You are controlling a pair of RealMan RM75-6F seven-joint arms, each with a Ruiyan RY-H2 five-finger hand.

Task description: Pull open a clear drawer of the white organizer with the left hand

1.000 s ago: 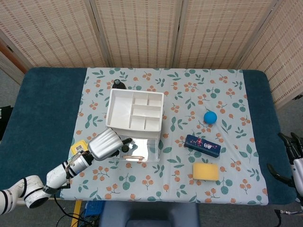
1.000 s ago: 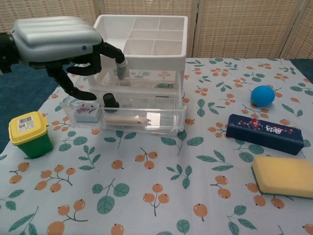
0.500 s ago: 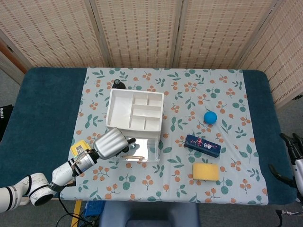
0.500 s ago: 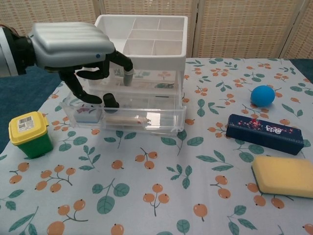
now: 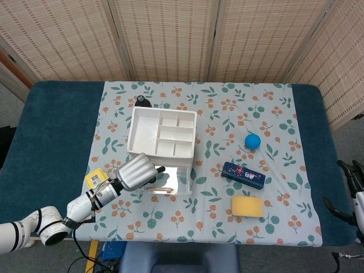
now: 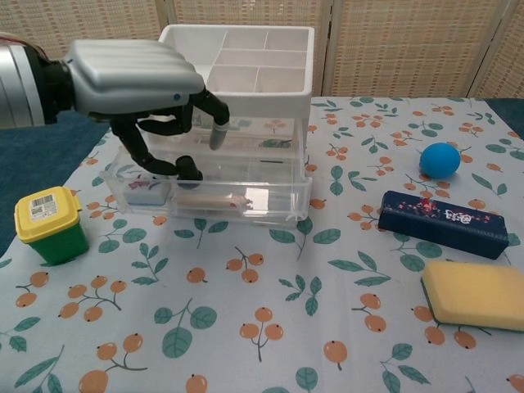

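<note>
The white organizer (image 5: pixel 162 133) (image 6: pixel 246 57) stands left of the table's middle, with an open compartment tray on top and clear drawers below. Its lower clear drawer (image 6: pixel 246 201) (image 5: pixel 170 186) sticks out toward me, with small items inside. The upper clear drawer (image 6: pixel 262 135) sits flush. My left hand (image 5: pixel 136 172) (image 6: pixel 135 74) hovers at the drawers' left front with its fingers bent like hooks. One fingertip (image 6: pixel 217 135) is at the upper drawer's face, and the thumb tip (image 6: pixel 188 168) is just over the lower drawer's open top. It holds nothing. My right hand (image 5: pixel 350 190) stays at the far right edge with its fingers spread.
A green jar with a yellow lid (image 6: pixel 49 225) (image 5: pixel 95 179) stands left of the drawers, under my left forearm. To the right lie a blue ball (image 6: pixel 440 160), a dark blue box (image 6: pixel 446 223) and a yellow sponge (image 6: pixel 475 295). A black cap (image 5: pixel 141 101) shows behind the organizer.
My left hand has slid to the right along the drawer fronts, closer to the organizer. The drawers have not moved. The right hand stays put.
</note>
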